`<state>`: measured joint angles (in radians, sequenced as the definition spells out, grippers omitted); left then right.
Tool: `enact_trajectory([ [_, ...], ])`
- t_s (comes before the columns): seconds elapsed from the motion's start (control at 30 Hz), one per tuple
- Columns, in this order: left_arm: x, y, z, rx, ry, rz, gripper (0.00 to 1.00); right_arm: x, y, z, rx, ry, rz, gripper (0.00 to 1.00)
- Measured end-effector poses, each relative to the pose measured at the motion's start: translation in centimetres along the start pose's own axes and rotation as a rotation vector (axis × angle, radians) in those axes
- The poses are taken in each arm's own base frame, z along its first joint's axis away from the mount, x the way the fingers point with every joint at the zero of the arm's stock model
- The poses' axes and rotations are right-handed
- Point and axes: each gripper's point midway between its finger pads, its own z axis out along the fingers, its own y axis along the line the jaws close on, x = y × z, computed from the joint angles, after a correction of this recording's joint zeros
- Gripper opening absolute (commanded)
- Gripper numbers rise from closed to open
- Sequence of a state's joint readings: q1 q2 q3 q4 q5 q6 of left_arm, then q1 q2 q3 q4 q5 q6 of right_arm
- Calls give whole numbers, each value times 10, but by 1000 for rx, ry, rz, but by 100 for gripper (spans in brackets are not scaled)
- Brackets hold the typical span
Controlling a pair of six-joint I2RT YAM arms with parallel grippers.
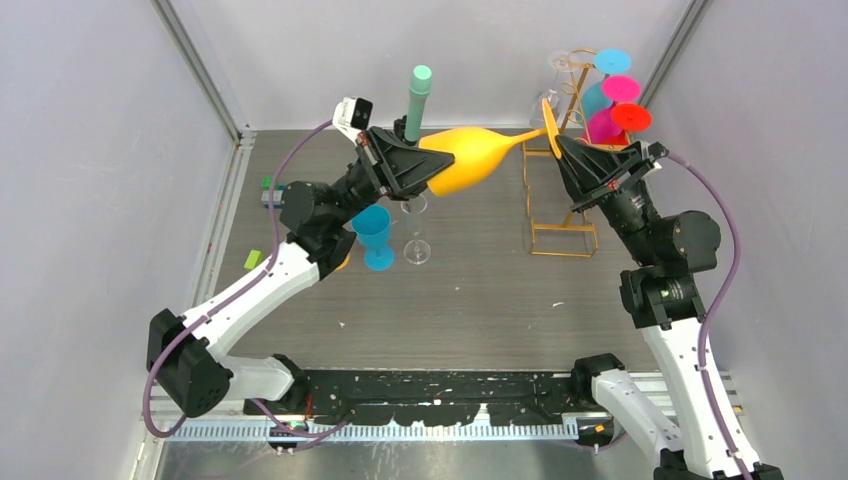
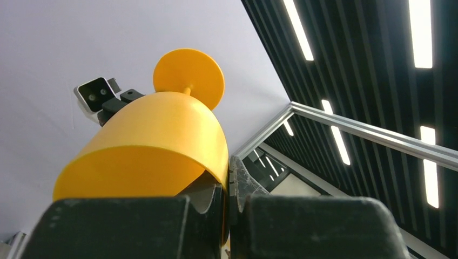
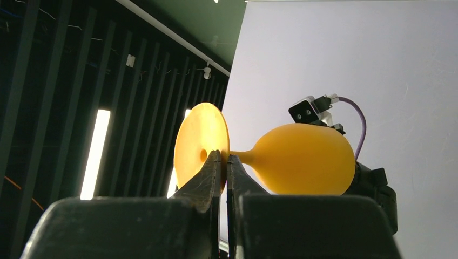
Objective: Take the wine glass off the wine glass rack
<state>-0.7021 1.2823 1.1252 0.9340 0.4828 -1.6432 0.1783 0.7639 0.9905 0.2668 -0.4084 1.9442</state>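
Observation:
An orange-yellow wine glass [image 1: 470, 160] hangs level in the air between my two grippers, left of the gold wire wine glass rack [image 1: 562, 228]. My left gripper [image 1: 432, 172] is shut on the rim of its bowl; one finger is inside the bowl [image 2: 156, 140] and the other outside, as the left wrist view [image 2: 229, 183] shows. My right gripper [image 1: 556, 140] is shut on the edge of the glass's round foot [image 3: 200, 143], with the stem and bowl [image 3: 308, 159] stretching away to the right in the right wrist view [image 3: 224, 162].
Several coloured glasses [image 1: 620, 100] and a clear one [image 1: 562, 62] hang from the top of the rack. A teal glass [image 1: 374, 235] and a clear glass [image 1: 417, 250] stand on the table below the left gripper. A black tripod with a mint-green cylinder [image 1: 417, 100] stands behind it.

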Motion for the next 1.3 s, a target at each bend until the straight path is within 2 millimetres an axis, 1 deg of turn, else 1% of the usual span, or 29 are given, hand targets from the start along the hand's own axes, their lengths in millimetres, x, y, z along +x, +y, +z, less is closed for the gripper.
enact_trajectory([
  [0.07,0,2,-1,-4,-2,0,0,0,0,0,0,-2,1,8],
  [0.1,0,3,-2,-6,-3,-1,0,0,-1,0,2,-4,-1,20],
  [0.13,0,4,-2,-7,-4,0,0,-1,-2,0,4,-6,-3,26],
  [0.17,0,5,-2,-8,-5,3,0,-2,-3,0,10,-9,-9,38],
  [0.2,0,5,-3,-9,-5,10,0,-3,-7,1,23,-16,-25,42],
  [0.23,2,6,-3,-12,1,21,0,-5,-10,1,35,-22,-30,50],
  [0.27,3,6,-4,-16,3,26,0,-7,-14,1,49,-32,-48,53],
  [0.3,5,7,-5,-23,11,41,0,-8,-16,1,63,-39,-62,60],
  [0.33,6,7,-7,-28,16,54,0,-10,-19,1,77,-50,-78,62],
  [0.43,15,7,-16,-67,52,138,0,-17,-30,-2,128,-90,-130,64],
  [0.57,24,5,-37,-191,89,305,0,-22,-40,-12,181,-134,-199,65],
  [0.7,19,5,-64,-367,82,479,0,-31,-52,-25,246,-191,-281,65],
  [0.77,15,12,-76,-449,84,540,0,-36,-57,-31,280,-222,-323,65],
  [0.87,12,30,-89,-569,122,586,0,-42,-59,-40,322,-265,-392,63],
  [1.0,10,56,-94,-697,192,592,0,-49,-54,-49,377,-308,-502,63],
  [1.03,10,70,-94,-744,212,584,0,-50,-51,-52,403,-315,-552,63],
  [1.1,14,94,-98,-822,257,568,0,-50,-40,-56,433,-324,-644,63],
  [1.17,23,119,-103,-916,318,560,0,-50,-21,-59,448,-338,-751,63],
  [1.3,37,162,-101,-1072,434,588,0,-52,12,-71,473,-387,-936,63],
])
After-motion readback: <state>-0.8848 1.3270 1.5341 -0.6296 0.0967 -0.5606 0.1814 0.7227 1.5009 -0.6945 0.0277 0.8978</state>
